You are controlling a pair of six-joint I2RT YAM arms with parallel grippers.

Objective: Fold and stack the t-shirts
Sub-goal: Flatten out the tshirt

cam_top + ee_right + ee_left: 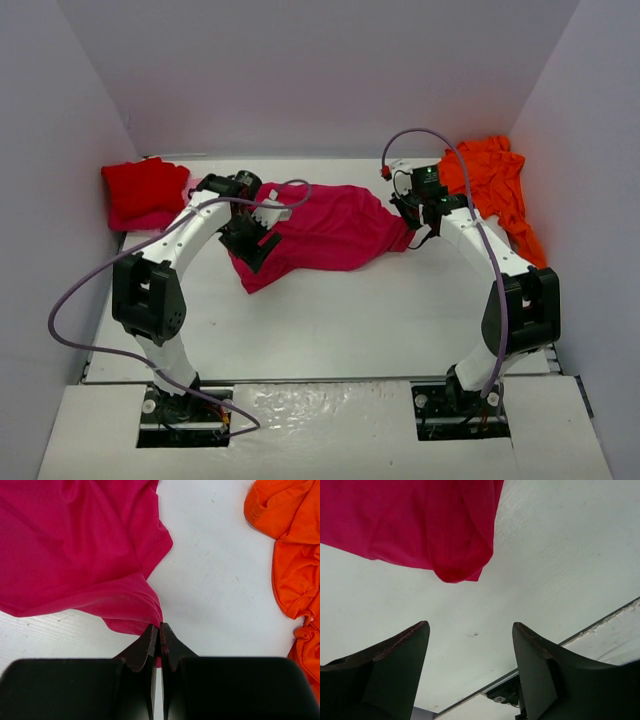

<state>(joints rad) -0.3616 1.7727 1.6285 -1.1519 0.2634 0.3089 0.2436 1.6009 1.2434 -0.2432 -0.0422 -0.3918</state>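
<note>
Rising from their bases at the near edge of the white table (330,320), the two arms lean in on the magenta-pink t-shirt (335,235), which lies rumpled and drawn out sideways across the middle of the surface.

The left gripper (248,240) hangs over the near-left end of that shirt. Its dark fingers (395,655) stand well apart with only bare table between them. A rounded fold of the pink cloth sits just ahead of the fingertips, clear of both.

At the shirt's right end, the right gripper (407,215) is clamped tight on a pinch of the fabric. The cloth gathers into a point where it enters the closed jaws, and a stitched hem curves away just beyond.

To the right of the magenta-pink shirt and slightly farther back, the orange t-shirt (495,185) lies bunched along the right wall, with a strip of bare table between the two garments.

Beyond the pink shirt's left end, the red t-shirt (145,185) rests in a compact heap in the far-left corner. The left arm blocks the view of whether the red and pink cloth meet.
</note>
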